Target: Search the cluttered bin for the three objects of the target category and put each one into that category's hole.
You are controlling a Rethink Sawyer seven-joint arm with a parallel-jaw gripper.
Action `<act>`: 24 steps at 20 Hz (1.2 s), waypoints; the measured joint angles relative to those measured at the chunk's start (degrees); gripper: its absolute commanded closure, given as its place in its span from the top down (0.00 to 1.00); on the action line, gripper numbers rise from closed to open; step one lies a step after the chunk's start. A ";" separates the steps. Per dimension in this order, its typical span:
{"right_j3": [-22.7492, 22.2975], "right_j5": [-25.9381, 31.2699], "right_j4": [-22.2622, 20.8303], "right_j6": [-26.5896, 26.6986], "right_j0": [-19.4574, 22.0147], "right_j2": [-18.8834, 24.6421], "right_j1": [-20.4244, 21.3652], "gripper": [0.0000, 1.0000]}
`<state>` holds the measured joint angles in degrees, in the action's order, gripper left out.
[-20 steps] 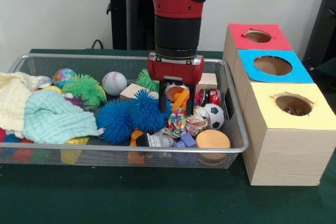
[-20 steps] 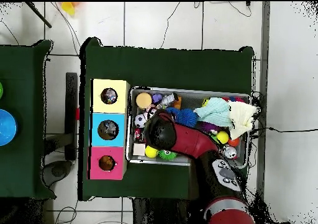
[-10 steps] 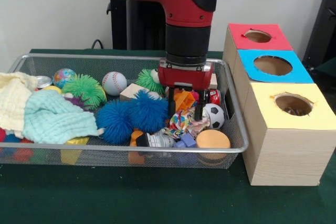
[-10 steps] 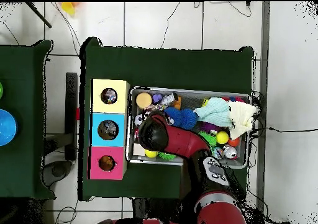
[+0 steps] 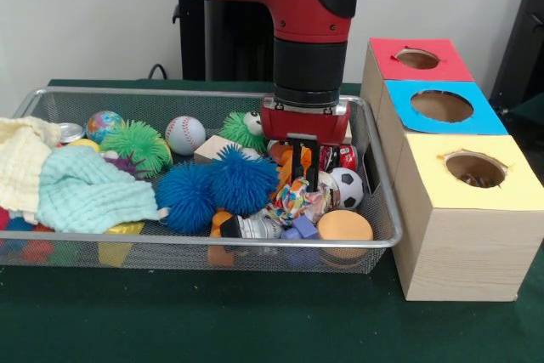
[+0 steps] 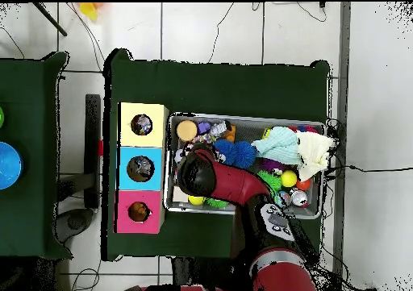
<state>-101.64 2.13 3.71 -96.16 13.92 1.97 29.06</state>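
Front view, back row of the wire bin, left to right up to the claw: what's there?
Small globe-print ball → green spiky rubber ball → white baseball with red stitching → second green spiky ball → red claw.

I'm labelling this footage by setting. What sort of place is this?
Probably a robotics lab, set up for a sorting trial: a wire bin of toys on a green-clothed table, three boxes with coloured hole tops, and cables across a tiled floor.
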 measured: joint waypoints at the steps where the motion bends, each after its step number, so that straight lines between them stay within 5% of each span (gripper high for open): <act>1: 0.00 -0.03 0.00 0.00 -0.01 0.00 -0.01 0.00; 12: -0.51 0.09 0.01 0.00 -0.15 -0.01 1.51 0.00; 24: -1.87 10.88 2.30 0.00 -3.78 -2.09 14.06 0.00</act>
<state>-103.51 13.01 6.01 -96.16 10.14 -0.12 43.12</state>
